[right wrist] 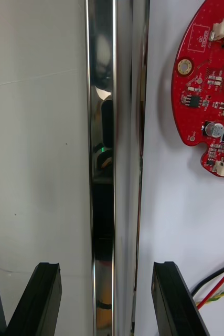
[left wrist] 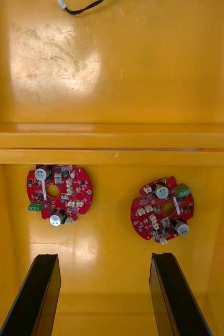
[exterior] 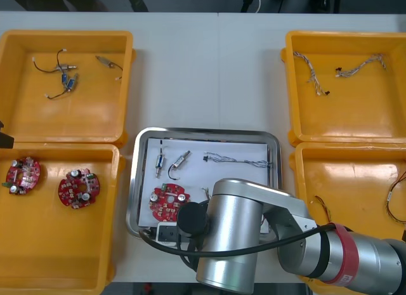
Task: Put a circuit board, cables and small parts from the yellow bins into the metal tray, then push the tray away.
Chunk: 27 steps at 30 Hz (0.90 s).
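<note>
The right pincer [right wrist: 106, 268], fingers spread, straddles the near rim of the metal tray [right wrist: 104, 131], which sits mid-way across the desk [exterior: 209, 73] holding a red circuit board [right wrist: 211, 89], cables [exterior: 235, 159] and small metal parts [exterior: 160, 162]. For a clean push, press the rim squarely so the tray slides straight away without twisting. The left pincer [left wrist: 105, 257], also spread, hangs over spare boards [left wrist: 59, 195] in a yellow bin [left wrist: 112, 205].

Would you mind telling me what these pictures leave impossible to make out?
- Front view: the right arm covers the near corner of the metal tray.
- Right wrist view: the circuit board and red and yellow cable run off the edge.
- Front view: the small metal parts are too small to identify.
</note>
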Motion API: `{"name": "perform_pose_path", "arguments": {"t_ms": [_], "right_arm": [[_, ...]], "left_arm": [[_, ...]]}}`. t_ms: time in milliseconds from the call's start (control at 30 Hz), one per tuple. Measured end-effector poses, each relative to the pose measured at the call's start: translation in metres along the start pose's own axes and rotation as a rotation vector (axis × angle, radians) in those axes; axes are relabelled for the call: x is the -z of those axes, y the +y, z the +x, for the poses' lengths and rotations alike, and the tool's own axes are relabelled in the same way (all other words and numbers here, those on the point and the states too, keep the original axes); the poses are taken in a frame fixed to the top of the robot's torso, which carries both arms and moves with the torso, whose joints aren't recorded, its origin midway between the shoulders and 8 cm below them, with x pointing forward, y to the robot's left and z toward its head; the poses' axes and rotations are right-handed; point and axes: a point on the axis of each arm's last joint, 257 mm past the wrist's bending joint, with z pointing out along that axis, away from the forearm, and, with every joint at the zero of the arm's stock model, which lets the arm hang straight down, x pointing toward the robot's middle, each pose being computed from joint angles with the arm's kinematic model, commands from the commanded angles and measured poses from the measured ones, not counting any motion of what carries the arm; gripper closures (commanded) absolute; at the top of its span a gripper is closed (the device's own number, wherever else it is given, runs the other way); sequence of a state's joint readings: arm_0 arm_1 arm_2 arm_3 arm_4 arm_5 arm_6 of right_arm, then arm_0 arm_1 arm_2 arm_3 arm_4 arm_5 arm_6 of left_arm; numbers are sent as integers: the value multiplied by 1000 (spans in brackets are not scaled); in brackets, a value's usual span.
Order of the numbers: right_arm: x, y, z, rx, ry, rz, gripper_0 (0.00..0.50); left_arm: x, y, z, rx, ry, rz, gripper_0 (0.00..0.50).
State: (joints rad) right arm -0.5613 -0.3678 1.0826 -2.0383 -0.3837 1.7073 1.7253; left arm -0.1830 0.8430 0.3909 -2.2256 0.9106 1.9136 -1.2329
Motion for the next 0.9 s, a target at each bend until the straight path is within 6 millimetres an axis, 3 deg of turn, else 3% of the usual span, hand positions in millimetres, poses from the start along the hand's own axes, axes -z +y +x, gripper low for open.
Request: {"name": "perform_pose_path", "arguments": {"t_ms": [900], "right_arm": [[-18, 3, 9, -26, 21, 8, 0]], "left_arm": [[0, 0, 0, 0, 0, 0, 0]]}}
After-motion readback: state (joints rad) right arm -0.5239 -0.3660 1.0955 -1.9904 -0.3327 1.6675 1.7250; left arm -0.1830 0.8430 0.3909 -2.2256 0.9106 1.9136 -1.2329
